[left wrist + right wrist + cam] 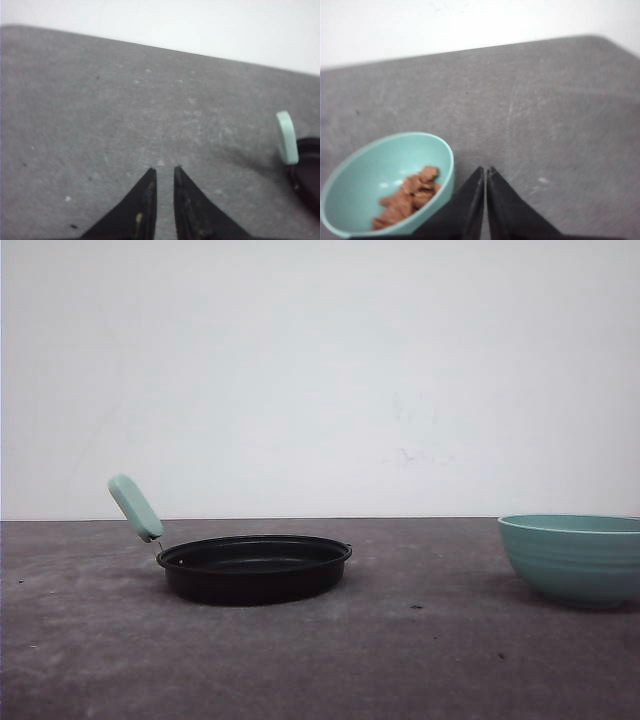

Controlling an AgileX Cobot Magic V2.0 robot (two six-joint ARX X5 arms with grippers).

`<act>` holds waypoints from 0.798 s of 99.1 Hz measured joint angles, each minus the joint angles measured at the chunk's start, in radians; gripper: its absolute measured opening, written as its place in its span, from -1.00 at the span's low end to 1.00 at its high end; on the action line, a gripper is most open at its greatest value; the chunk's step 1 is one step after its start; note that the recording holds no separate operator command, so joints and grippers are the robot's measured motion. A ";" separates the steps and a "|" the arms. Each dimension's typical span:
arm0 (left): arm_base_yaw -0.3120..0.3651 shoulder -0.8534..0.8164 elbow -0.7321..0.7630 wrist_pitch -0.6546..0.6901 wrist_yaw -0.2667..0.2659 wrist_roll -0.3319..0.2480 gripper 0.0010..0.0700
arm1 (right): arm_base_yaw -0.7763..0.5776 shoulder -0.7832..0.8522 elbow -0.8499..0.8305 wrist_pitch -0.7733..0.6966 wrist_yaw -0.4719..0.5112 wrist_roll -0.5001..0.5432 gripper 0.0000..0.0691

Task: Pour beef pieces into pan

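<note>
Left gripper (165, 172): two black tapered fingers with a narrow gap between the tips, holding nothing, poised over bare grey tabletop (125, 110). Right gripper (485, 172): black fingers drawn almost together, tips nearly touching, likewise empty and just beside the rim of the teal ribbed bowl (350, 185). Inside that bowl lies a low heap of small flat reddish-brown beef pieces (407, 197). In the front view the bowl (575, 558) stands at the right edge of the table, well apart from the shallow round black pan (254, 568), which sits left of centre. The pan's mint-green rounded handle (135, 507) angles upward to the left; the left wrist view shows the same handle (287, 137). A plain white wall (320, 370) closes the far side.
</note>
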 joint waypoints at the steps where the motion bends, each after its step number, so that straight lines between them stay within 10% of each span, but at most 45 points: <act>1: 0.000 0.000 0.000 0.000 0.000 -0.006 -0.92 | 0.000 0.000 0.000 0.000 0.000 0.008 -0.98; 42: 0.000 0.016 0.039 0.031 0.087 -0.215 -0.96 | 0.000 0.023 0.050 0.159 -0.019 0.319 -0.98; 71: 0.000 0.203 0.346 0.045 0.115 -0.167 -0.95 | 0.000 0.280 0.412 0.008 -0.051 0.249 -0.98; 79: -0.002 0.266 0.397 0.046 0.163 -0.132 -0.69 | 0.000 0.357 0.517 -0.053 -0.077 0.158 -0.64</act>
